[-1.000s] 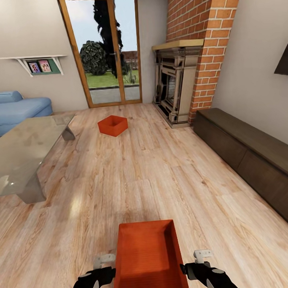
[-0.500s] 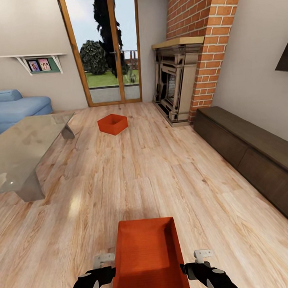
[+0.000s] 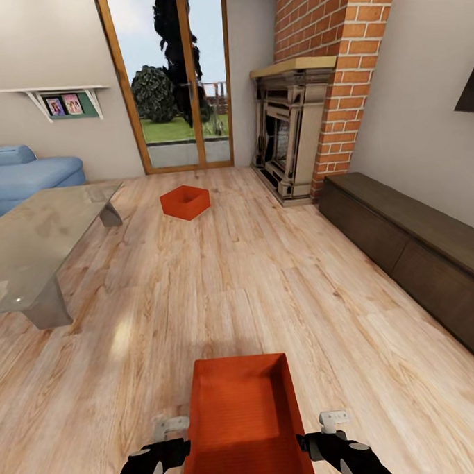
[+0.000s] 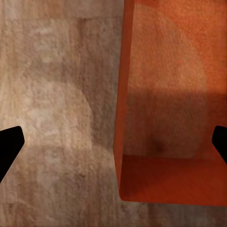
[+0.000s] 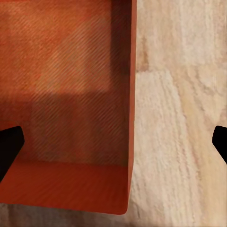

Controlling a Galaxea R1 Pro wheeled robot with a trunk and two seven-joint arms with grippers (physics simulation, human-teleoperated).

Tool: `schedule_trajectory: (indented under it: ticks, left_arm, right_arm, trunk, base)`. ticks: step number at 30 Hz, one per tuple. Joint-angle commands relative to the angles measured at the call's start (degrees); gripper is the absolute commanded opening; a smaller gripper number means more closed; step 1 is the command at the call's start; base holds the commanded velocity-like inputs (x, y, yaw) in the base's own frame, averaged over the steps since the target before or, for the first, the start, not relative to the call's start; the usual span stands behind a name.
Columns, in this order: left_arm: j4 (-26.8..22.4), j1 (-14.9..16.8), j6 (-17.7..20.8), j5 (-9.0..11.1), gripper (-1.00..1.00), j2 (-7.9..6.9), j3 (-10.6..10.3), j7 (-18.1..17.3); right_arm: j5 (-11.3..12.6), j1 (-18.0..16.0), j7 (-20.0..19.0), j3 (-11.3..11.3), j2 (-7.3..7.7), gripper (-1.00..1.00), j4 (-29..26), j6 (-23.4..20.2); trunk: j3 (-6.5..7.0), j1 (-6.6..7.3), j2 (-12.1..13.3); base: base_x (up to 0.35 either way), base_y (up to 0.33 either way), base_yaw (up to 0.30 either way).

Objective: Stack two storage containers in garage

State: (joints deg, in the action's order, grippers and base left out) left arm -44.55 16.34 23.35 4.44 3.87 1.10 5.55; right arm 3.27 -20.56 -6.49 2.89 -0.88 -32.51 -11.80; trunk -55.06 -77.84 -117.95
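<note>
near bin: right in front of the robot, each side wall sitting between a claw's spread fingers, probably set for a two-arm lift
left claw: wide open
right claw: wide open too
far bin: on the plank floor near the glass doors
count: two bins, two claws

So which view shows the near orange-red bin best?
Head view: the near orange-red open-topped bin shows for the most part between the left gripper and right gripper. Left wrist shows one side wall; right wrist the opposite wall.
</note>
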Motion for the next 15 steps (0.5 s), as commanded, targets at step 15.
schedule_trajectory:
  ticks: [15]
  left_arm:
    - [0.0,0.0,0.3,0.5,1.00,0.00,0.1,0.3]
  right_arm:
    - [0.3,0.0,0.0,0.1,0.02,1.00,-0.1,-0.2]
  trunk:
    - [-1.48,-1.75,-3.2]
  base:
    - [0.000,0.000,0.000]
